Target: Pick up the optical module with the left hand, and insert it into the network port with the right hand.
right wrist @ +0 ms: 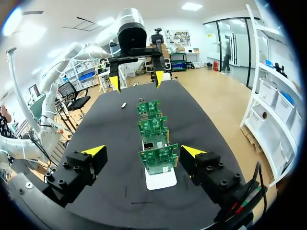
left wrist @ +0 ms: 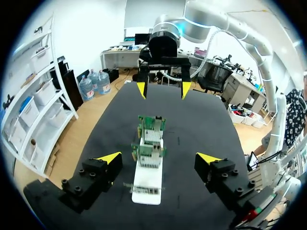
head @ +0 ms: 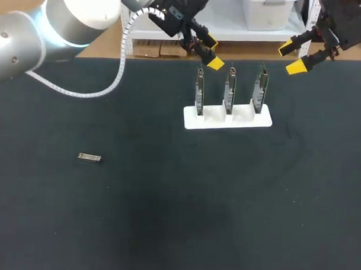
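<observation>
The optical module point(head: 89, 158), a small silver bar, lies flat on the black mat at the left, far from both grippers. In the right wrist view the optical module point(right wrist: 123, 105) shows as a small speck past the boards. Three upright green circuit boards point(head: 231, 89) stand in a white holder point(head: 227, 117) at the back middle. My left gripper point(head: 212, 51) hangs open above the leftmost board, holding nothing. My right gripper point(head: 292, 58) hangs open just right of the rightmost board, also holding nothing. In each wrist view the boards point(left wrist: 151, 139) point(right wrist: 153, 127) line up ahead of the gripper point(left wrist: 159, 158) point(right wrist: 143, 151), below its spread tips.
The black mat point(head: 177, 218) covers the whole table. My left arm's white cable point(head: 114, 79) loops over the back left of the mat. The two grippers face each other across the row of boards.
</observation>
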Tool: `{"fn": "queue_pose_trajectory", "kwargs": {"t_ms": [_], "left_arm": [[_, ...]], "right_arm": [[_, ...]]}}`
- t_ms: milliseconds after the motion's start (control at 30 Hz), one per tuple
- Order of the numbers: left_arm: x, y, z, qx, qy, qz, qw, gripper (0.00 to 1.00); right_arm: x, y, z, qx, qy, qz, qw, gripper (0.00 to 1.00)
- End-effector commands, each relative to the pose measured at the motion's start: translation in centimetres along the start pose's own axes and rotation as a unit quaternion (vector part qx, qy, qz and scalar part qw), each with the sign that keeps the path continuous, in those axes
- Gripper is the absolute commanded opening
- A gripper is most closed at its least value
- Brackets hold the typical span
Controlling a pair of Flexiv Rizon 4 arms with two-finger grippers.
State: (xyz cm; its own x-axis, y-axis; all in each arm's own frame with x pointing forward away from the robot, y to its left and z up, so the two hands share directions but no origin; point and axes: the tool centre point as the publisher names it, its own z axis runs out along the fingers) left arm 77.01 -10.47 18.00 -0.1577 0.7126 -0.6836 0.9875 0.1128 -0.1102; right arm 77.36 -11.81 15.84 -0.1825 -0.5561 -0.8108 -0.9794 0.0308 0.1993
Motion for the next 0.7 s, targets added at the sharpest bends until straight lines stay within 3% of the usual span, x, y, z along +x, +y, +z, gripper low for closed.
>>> {"fn": "queue_pose_trajectory", "kwargs": {"t_ms": [33, 300, 567, 700], "left_arm": [[1.5, -2.7, -2.3, -0.033, 0.008, -0.011, 0.999, 1.0], [4.2, -5.5, -5.7, -0.058, 0.05, -0.036, 0.996, 1.0], [7.6, -7.9, -6.8, -0.035, 0.169, -0.068, 0.983, 1.0], [10.4, -9.4, -7.6, -0.03, 0.195, -0.102, 0.975, 1.0]], "right_arm": [[0.0, 0.2, 0.0, 0.002, 0.0, 0.0, 1.0, 1.0], [0.0, 0.2, 0.0, 0.002, 0.0, 0.0, 1.0, 1.0], [0.0, 0.2, 0.0, 0.002, 0.0, 0.0, 1.0, 1.0], [0.0, 0.2, 0.0, 0.002, 0.0, 0.0, 1.0, 1.0]]}}
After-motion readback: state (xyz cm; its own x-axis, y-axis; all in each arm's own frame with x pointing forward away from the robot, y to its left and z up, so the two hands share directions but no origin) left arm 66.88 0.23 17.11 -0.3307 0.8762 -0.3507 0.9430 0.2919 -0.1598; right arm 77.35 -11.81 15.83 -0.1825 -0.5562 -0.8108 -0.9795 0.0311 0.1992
